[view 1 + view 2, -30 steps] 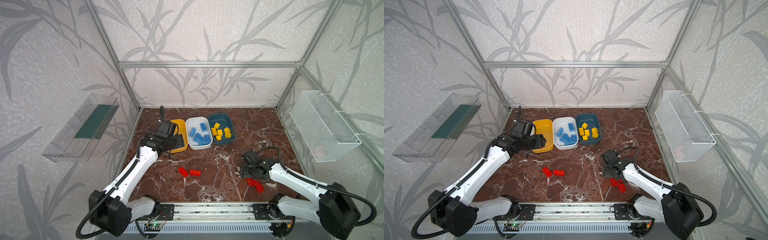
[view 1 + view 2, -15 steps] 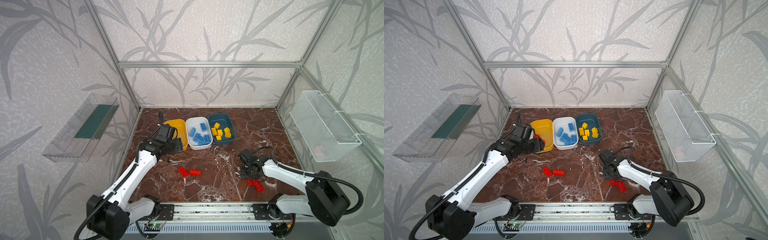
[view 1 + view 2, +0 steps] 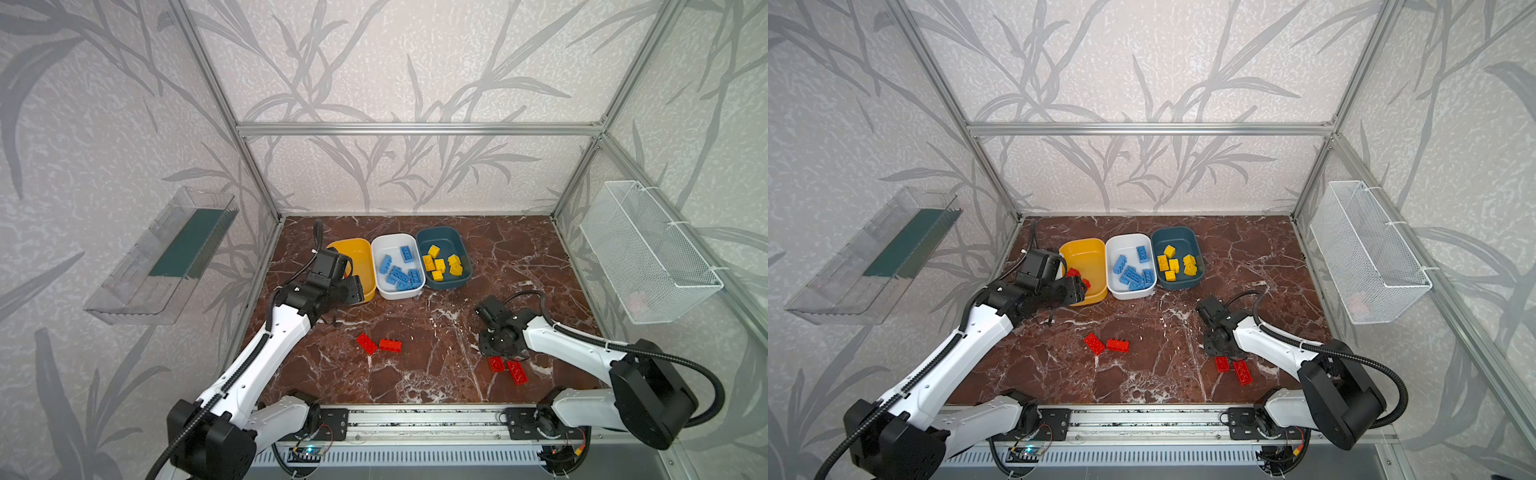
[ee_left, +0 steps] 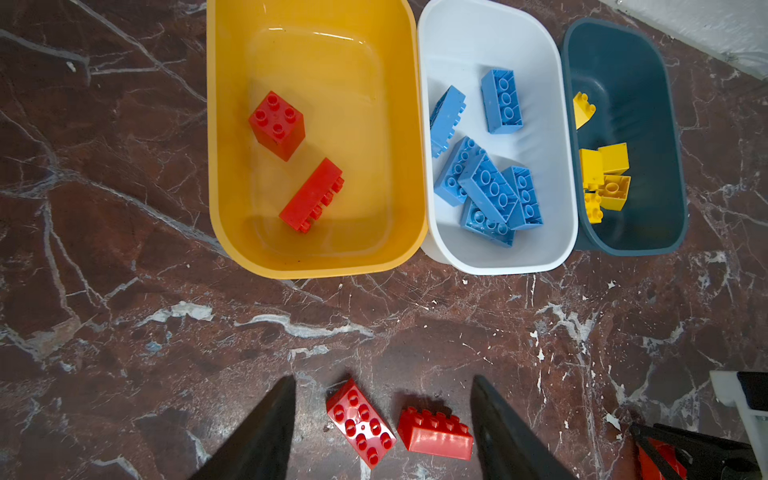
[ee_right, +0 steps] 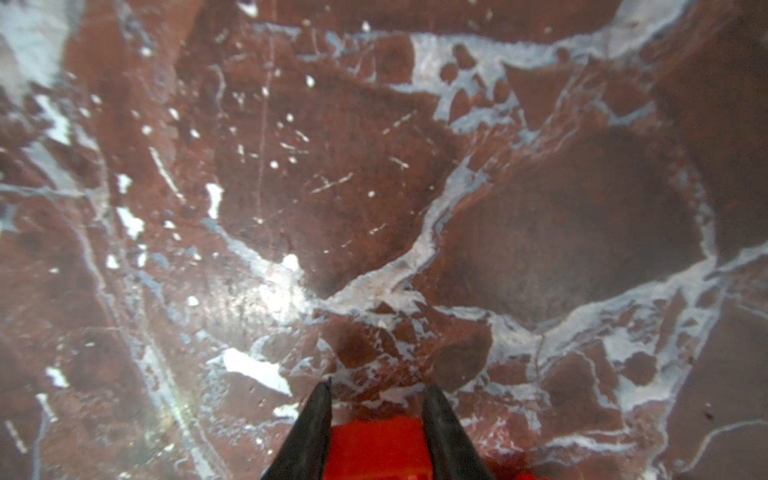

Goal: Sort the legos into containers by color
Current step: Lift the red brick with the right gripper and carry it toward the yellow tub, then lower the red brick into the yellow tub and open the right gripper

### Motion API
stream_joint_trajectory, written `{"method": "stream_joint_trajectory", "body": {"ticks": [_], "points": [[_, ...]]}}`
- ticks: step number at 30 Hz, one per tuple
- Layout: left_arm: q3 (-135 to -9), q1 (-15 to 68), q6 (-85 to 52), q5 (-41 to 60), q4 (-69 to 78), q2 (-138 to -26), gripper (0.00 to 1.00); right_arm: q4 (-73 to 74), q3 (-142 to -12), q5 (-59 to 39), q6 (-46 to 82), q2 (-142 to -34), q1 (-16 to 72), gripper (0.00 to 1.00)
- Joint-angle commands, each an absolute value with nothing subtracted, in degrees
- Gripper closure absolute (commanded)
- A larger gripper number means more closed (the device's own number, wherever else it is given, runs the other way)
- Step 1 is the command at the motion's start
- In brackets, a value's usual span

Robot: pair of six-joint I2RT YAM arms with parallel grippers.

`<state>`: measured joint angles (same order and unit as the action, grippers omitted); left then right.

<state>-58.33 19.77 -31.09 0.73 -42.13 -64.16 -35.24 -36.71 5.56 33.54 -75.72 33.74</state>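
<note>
Right fingers [image 5: 313, 428] clamp a red lego [image 5: 376, 444]; left fingers [image 4: 266, 432] hang half spread, holding nothing.

I see a blurred close-up of a red-brown marbled worktop [image 5: 374, 166], crossed by pale veins and white flecks. Two dark, tapering jaws flank a red lego [image 5: 376, 449], their tips just past it. The lego fills the gap between them, touching both inner faces. A sliver of red shows beside the lego, outside one jaw; I cannot tell what it is.
</note>
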Motion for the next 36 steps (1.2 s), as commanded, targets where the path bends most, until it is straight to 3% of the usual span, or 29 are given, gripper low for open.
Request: {"method": "stream_joint_trajectory", "body": {"ticks": [1, 7, 12, 22, 36], "points": [[-57.36, 19.9, -31.26, -1.29, -43.94, -61.45, 0.33, -36.03, -40.54, 2.9, 30.93, -73.1, 33.57, 0.73], [-54.62, 19.95, -31.98, -2.83, -44.1, -57.14, 0.28, -34.2, -47.9, -1.9, 27.43, -72.61, 33.53, 0.74], [-53.08, 19.95, -32.19, -4.81, -46.05, -52.12, 0.01, -31.18, -56.98, -5.92, 25.93, -76.85, 33.73, 0.74], [-48.88, 19.82, -34.06, -7.22, -47.39, -41.97, 0.01, -32.2, -84.07, -9.99, 23.18, -95.12, 38.67, 0.76], [-44.87, 19.69, -31.01, -11.3, -46.97, -32.91, 0.02, -42.03, -128.88, -12.87, 21.97, -130.18, 46.65, 0.76]]}}
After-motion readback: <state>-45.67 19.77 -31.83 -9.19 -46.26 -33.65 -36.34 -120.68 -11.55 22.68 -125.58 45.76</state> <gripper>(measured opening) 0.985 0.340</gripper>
